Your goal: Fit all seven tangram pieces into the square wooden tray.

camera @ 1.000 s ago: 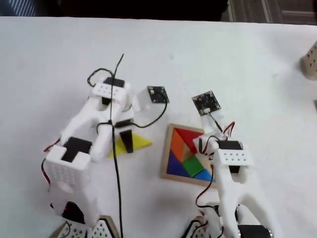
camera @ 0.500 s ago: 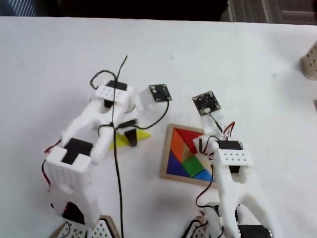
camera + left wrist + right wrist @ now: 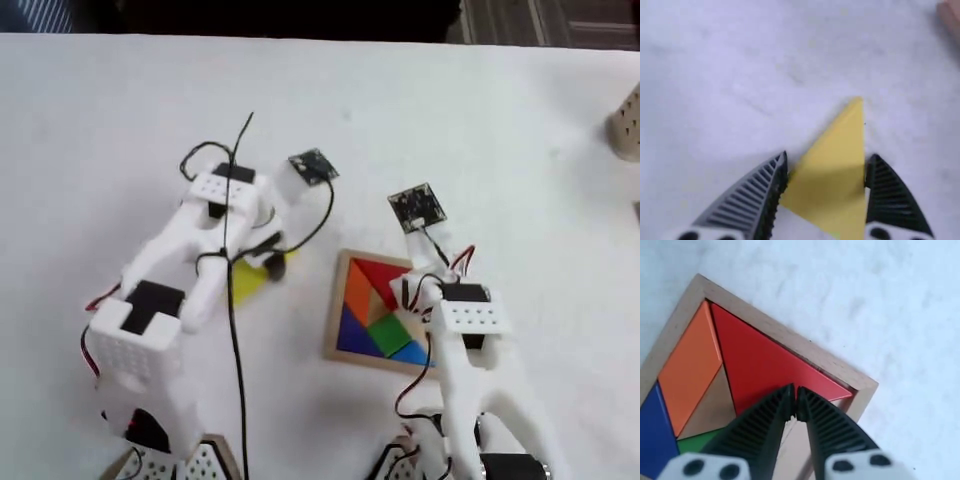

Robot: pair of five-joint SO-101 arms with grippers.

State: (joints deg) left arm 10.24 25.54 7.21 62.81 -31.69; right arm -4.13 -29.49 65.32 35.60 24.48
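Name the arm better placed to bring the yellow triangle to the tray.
Left. Its jaws clamp the yellow triangle; the right arm's jaws are shut over the red piece in the tray.

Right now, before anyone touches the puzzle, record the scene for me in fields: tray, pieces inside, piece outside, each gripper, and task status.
tray: square wooden tray, flat on the white table
pieces inside: red triangle, orange piece, dark blue piece, light blue piece, green piece
piece outside: yellow triangle, apart from the tray
left gripper: shut on the yellow triangle, one finger on each side
right gripper: shut, tips above the red triangle
task status: unfinished; yellow triangle not in the tray
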